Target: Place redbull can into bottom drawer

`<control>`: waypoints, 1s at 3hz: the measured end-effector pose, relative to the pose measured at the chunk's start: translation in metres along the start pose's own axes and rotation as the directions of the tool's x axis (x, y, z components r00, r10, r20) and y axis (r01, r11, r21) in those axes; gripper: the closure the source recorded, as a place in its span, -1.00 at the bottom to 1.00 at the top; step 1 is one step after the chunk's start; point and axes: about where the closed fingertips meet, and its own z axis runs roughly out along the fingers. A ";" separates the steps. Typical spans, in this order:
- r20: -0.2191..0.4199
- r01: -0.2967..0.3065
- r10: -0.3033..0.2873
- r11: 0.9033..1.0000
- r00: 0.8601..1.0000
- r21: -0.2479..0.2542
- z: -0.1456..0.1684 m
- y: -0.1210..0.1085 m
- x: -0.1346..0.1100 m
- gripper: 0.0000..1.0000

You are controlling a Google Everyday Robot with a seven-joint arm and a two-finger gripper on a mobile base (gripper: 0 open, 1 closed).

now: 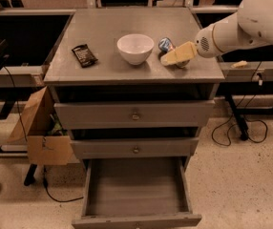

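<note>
Gripper (175, 56) just beside redbull can (164, 44), contact unclear.

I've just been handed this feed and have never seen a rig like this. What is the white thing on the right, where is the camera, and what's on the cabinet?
The white thing is the robot's single arm, reaching in from the right. Its yellowish tip is the end effector, the part that grasps. It is down at the top of the grey cabinet, against the redbull can, just right of the white bowl. Whether it has gripped the can cannot be seen.

There is only one view, looking down at the cabinet's front from above; where the camera is mounted is not known. A dark snack wrapper lies at the left of the top. Below, the two upper drawers are shut, and the bottom drawer is pulled out to take the can.
</note>
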 end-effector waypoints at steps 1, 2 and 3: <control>-0.020 -0.013 0.013 1.000 1.000 0.026 0.043 -0.020 -0.011 -1.00; 0.010 -0.003 0.002 1.000 1.000 0.028 0.042 -0.020 -0.030 -1.00; 0.010 -0.003 0.003 1.000 1.000 0.028 0.043 -0.020 -0.030 -1.00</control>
